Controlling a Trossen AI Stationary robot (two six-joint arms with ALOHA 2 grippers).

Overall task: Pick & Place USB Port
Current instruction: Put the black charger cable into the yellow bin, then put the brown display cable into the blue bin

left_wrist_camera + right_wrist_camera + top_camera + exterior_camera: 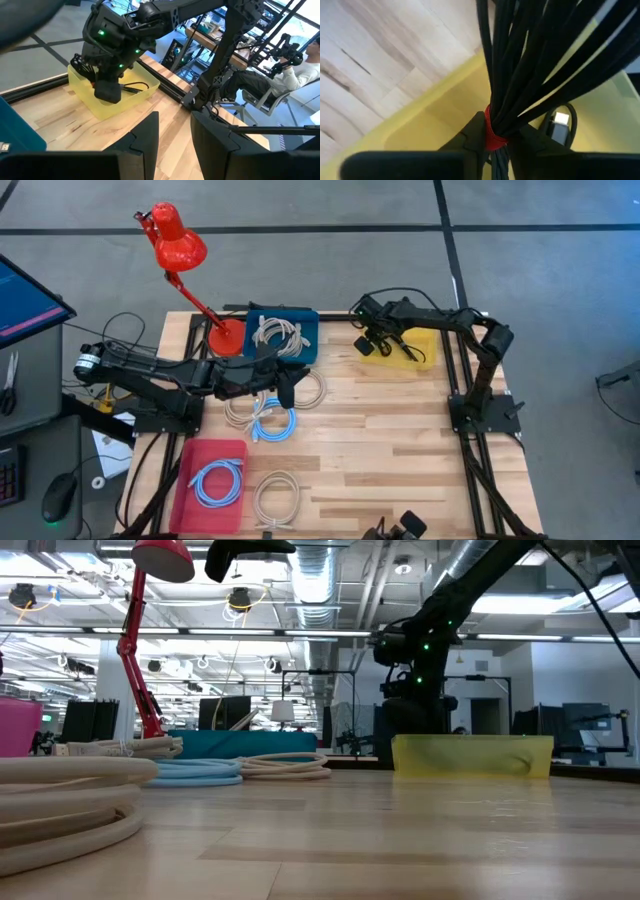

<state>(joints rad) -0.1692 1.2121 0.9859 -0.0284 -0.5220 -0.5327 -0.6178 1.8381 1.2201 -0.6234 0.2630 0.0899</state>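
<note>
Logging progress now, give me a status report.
Right end effector over yellow plastic bin, clamping black cable bundle. Left end effector open, waiting mid-table.

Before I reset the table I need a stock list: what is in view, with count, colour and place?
Desk lamp: one, red, far left corner.
Blue bin: one, far edge, holding a beige cable coil.
Yellow bin: one, far right.
Red bin: one, near left, holding a light-blue coil.
Loose coils: three beige, one light-blue, left-centre.
Black cable bundle: one, red tie, over yellow bin.
Left gripper: near blue bin.
Right gripper: at yellow bin, around the bundle.
</note>
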